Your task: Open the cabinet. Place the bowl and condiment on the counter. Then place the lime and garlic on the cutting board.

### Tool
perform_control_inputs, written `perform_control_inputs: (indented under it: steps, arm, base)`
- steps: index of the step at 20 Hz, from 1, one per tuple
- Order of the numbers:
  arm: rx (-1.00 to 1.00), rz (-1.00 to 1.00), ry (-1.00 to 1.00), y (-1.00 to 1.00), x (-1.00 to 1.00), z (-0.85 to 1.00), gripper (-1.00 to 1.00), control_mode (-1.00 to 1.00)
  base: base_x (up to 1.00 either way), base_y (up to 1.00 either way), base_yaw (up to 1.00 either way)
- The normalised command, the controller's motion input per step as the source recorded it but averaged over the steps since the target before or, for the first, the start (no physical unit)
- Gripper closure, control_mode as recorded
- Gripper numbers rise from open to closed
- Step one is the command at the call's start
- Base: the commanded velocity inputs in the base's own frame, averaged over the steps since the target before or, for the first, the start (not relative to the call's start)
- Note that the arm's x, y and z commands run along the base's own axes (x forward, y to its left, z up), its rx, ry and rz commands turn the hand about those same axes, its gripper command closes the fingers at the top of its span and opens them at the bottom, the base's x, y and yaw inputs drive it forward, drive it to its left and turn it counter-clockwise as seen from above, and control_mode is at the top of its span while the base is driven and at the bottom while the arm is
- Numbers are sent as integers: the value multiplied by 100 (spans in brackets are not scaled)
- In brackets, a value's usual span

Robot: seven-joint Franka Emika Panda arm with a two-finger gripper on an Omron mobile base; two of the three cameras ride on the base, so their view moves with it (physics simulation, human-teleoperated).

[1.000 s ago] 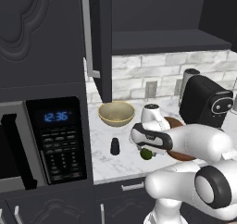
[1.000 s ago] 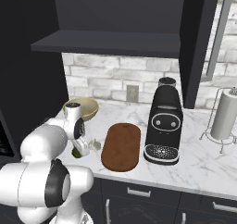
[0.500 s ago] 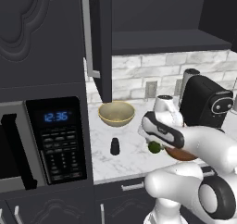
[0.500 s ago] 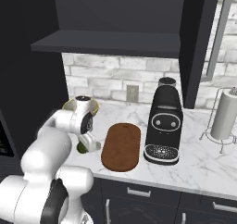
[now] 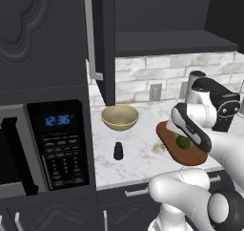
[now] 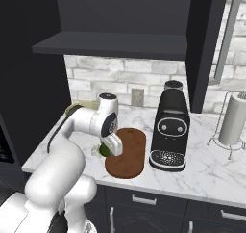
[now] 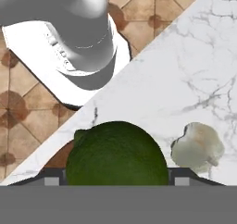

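The cabinet (image 5: 102, 39) stands open, its door swung out above the counter (image 5: 138, 153). The beige bowl (image 5: 120, 117) and the black condiment (image 5: 118, 151) rest on the marble. My gripper (image 5: 183, 140) is shut on the green lime (image 5: 183, 141), which sits over the left end of the reddish cutting board (image 5: 193, 157). The right base view has the lime (image 6: 104, 150) at the board's (image 6: 127, 152) left edge. In the hand view the lime (image 7: 116, 154) sits between my fingertips, with the pale garlic (image 7: 198, 147) beside it on the counter (image 7: 185, 79).
A black coffee machine (image 6: 169, 131) stands just right of the board, and a paper towel roll (image 6: 235, 126) further right. A microwave (image 5: 57, 144) fills the left side. The counter's front edge lies close to the lime.
The arm has swung right and away from the counter's front, carrying the lime from beside the garlic to over the cutting board. The jaws narrowed slightly on the lime.
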Motion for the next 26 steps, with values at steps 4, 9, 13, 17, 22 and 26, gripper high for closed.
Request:
perform_control_inputs:
  steps: [4, 9, 13, 17, 22, 26]
  arm:
    - [-7, 0, 0, -81, 15, 8, 100, -100]
    - [-8, 0, 0, -41, 79, 0, 100, -100]
    - [-8, 0, 0, -1, 89, -13, 100, -100]
    - [-2, 0, -2, 0, 59, -9, 100, -100]
    - [0, 0, -4, -3, 38, -14, -100, -100]
    - [0, 0, -11, 0, 17, -17, -100, -100]
  base:
    - [0, 0, 0]
    - [0, 0, 0]
    - [0, 0, 0]
    - [0, 0, 0]
    - [0, 0, 0]
    - [0, 0, 0]
